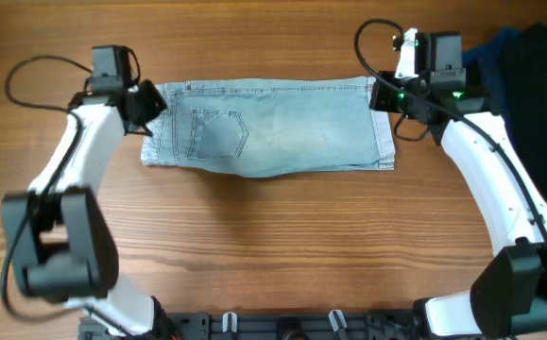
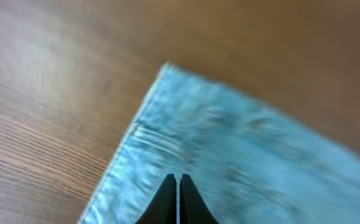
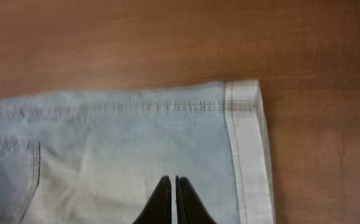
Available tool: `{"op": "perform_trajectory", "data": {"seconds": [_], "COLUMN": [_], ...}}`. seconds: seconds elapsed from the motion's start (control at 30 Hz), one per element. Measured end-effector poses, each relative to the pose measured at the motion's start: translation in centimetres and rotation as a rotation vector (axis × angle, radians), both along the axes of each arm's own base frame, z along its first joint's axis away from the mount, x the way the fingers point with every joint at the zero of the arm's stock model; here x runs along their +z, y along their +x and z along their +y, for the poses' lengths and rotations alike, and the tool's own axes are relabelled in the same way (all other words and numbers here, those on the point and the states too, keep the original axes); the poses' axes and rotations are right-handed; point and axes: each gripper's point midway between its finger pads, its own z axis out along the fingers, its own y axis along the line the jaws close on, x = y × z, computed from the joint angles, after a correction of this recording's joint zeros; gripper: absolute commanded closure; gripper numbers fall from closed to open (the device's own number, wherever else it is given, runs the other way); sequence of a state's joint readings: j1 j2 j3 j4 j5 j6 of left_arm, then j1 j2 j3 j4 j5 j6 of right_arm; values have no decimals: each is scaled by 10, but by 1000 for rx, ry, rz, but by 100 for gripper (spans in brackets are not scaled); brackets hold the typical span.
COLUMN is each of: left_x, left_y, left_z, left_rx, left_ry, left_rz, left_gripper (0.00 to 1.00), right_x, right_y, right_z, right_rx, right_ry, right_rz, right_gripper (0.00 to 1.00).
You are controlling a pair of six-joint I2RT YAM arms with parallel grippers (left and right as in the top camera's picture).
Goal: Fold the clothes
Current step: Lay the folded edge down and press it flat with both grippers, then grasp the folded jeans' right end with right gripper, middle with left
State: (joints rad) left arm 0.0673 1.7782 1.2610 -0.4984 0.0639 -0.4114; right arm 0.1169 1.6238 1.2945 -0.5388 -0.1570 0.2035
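Observation:
The light blue denim shorts (image 1: 282,132) lie flat on the wooden table, folded lengthwise, with the waistband at the left, a back pocket (image 1: 218,132) facing up and the rolled cuff (image 3: 248,143) at the right. My left gripper (image 1: 150,102) is at the waistband's far corner. In the left wrist view its fingers (image 2: 177,178) are shut over the blurred denim (image 2: 242,149). My right gripper (image 1: 384,97) is at the cuff's far corner. In the right wrist view its fingers (image 3: 173,179) are shut over the denim (image 3: 136,143), just left of the cuff. Nothing shows between either pair of jaws.
Dark black and navy garments (image 1: 528,57) lie piled at the table's far right corner, behind my right arm. Bare wooden table (image 1: 273,246) stretches in front of the shorts.

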Motion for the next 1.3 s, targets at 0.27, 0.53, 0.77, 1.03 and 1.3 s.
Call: {"op": "perform_trajectory", "data": {"seconds": [0.27, 0.53, 0.77, 1.03, 1.3], "left_x": [9, -79, -59, -70, -70], "left_y": [29, 32, 23, 1, -1], "left_z": [-50, -52, -43, -35, -35], "left_rx": [-124, -148, -157, -149, -148], "left_ry": [-45, -30, 31, 73, 76], "left_rz": [-122, 18, 24, 126, 133], "left_gripper": [96, 96, 72, 23, 23], "right_x": [-104, -162, 5, -66, -162], "right_y": [75, 85, 19, -41, -25], "right_z": [7, 7, -1, -76, -62], "right_rx": [37, 63, 72, -13, 158], "right_ry": [-36, -62, -71, -113, 52], "right_rz": [-49, -14, -85, 281, 386], "right_gripper": [92, 86, 66, 43, 55]}}
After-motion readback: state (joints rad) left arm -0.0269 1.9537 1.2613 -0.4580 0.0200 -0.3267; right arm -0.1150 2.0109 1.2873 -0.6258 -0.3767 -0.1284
